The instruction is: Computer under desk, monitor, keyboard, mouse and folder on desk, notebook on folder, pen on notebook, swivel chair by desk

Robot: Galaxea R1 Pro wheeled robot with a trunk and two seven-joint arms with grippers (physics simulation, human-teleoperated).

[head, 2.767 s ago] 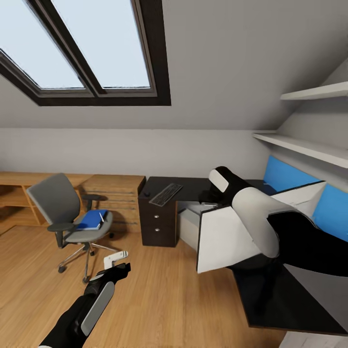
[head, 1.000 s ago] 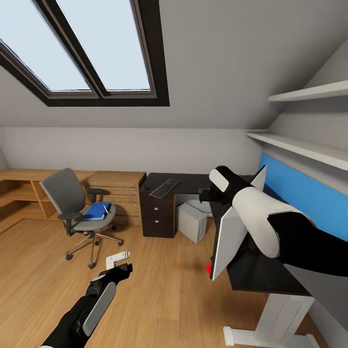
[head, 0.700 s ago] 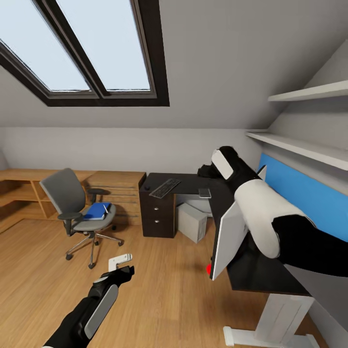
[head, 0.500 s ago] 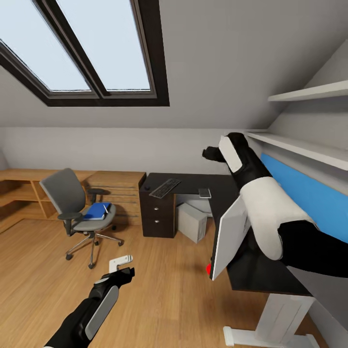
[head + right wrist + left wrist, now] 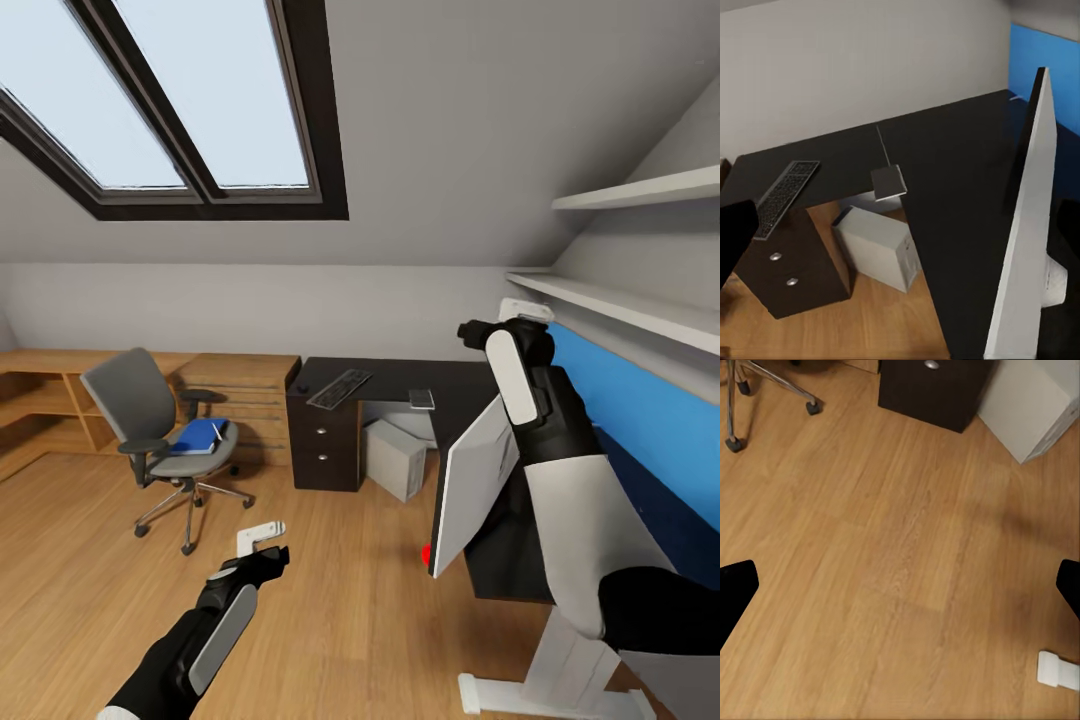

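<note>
Here, monitor (image 5: 472,485): upright on desk (image 5: 400,378).
Right gripper (image 5: 500,322): raised, empty; jaw state unclear.
Left gripper (image 5: 262,537): fingers apart, empty.

Keyboard (image 5: 340,388) on desk (image 5: 395,380), computer (image 5: 398,458) beneath.

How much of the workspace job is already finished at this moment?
Looks done: monitor, keyboard and notebook on the desk, computer under it. In hand: nothing; left gripper and right gripper are open. Left: folder with pen lies on the swivel chair, away from the desk.
</note>
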